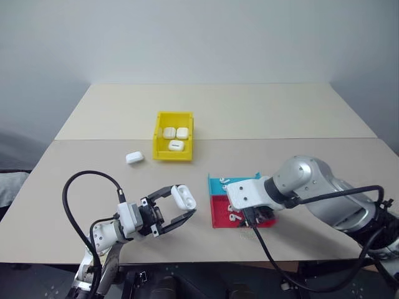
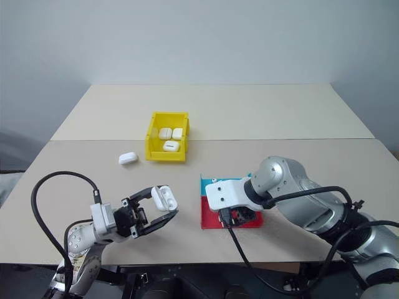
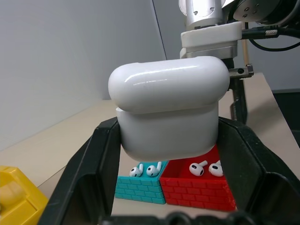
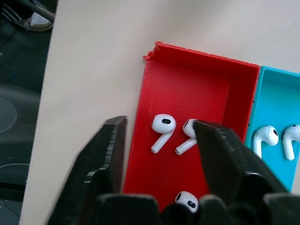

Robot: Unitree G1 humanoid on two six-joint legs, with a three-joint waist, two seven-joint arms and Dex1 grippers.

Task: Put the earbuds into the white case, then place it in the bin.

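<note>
My left gripper is shut on the white case, held above the table's front left; the left wrist view shows the case between both black fingers. My right gripper points down into the red half of a red-and-blue tray. In the right wrist view its fingers stand apart, open, around two earbuds lying in the red compartment; one finger overlaps the second earbud. A third earbud lies nearer the wrist. The yellow bin stands mid-table.
Three alike white cases lie inside the bin. Another case rests on the table to the bin's left. The tray's blue compartment holds two more earbuds. A seam crosses the table beneath the bin.
</note>
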